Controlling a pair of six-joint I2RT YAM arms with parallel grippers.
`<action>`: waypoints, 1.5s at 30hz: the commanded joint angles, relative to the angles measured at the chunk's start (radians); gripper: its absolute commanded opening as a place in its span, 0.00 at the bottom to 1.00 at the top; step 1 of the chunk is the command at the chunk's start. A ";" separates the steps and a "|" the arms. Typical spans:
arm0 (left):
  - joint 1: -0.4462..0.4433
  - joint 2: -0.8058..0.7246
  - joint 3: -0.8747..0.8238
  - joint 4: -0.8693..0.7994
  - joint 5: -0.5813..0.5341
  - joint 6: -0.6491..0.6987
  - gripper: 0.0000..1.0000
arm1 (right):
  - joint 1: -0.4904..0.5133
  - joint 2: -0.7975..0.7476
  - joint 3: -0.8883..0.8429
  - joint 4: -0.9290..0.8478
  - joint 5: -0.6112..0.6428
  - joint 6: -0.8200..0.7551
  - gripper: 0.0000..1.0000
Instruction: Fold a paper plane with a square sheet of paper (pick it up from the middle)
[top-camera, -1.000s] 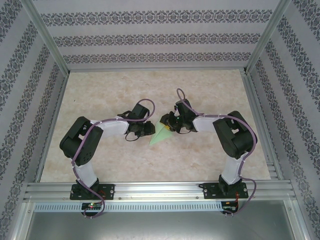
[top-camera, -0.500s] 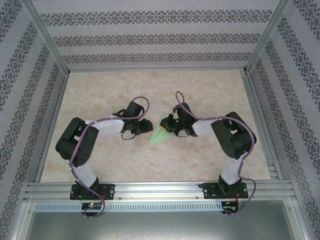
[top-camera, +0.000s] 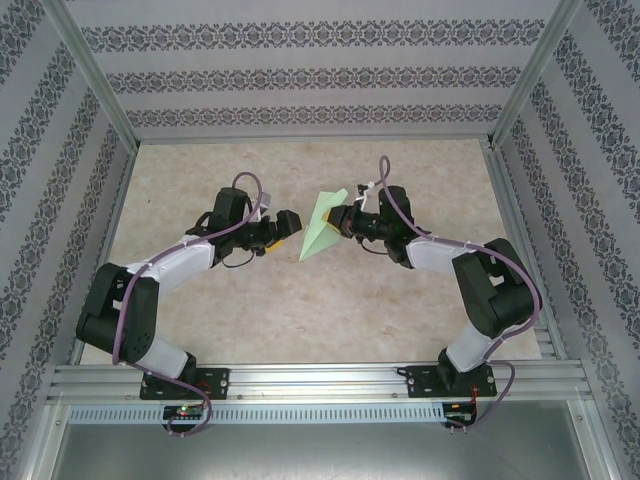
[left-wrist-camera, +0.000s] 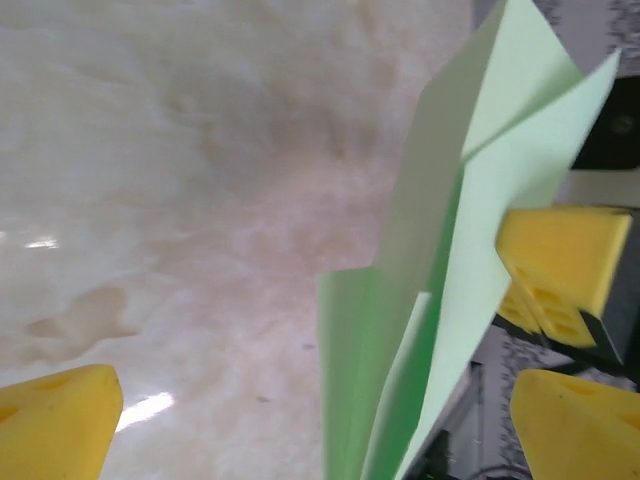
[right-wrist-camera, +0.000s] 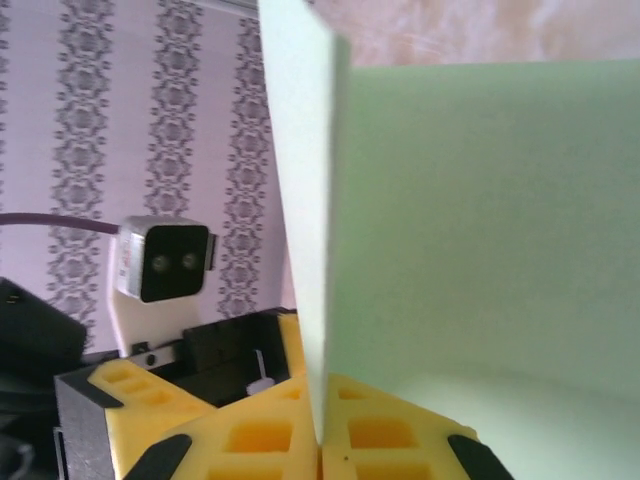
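**Paper plane (top-camera: 322, 226) pinched by 1 gripper, mid-table**

The left gripper (top-camera: 285, 228) has its 2 yellow fingers (left-wrist-camera: 55, 420) spread wide, holding nothing. Just to its right, the pale green paper plane stands on edge over the table (top-camera: 300, 320). The right gripper (top-camera: 347, 222) is clamped tight on the plane's far-right fold.

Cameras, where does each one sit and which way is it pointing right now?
Top external: above and behind the bases, looking down on the table, left arm, right arm and paper plane.
Left wrist: on the left arm, facing right; open left fingers flank the plane.
Right wrist: on the right arm, facing left; shut right fingers pinch the plane.
Shared: all three show the plane.
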 joint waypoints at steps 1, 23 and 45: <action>0.011 0.002 -0.038 0.241 0.144 -0.118 1.00 | -0.014 -0.022 0.043 0.115 -0.100 0.053 0.09; -0.023 0.059 -0.042 0.576 0.223 -0.266 0.65 | -0.006 0.047 0.070 0.226 -0.171 0.194 0.11; -0.023 0.064 0.002 0.429 0.209 -0.167 0.10 | -0.017 0.012 0.090 0.038 -0.183 0.087 0.23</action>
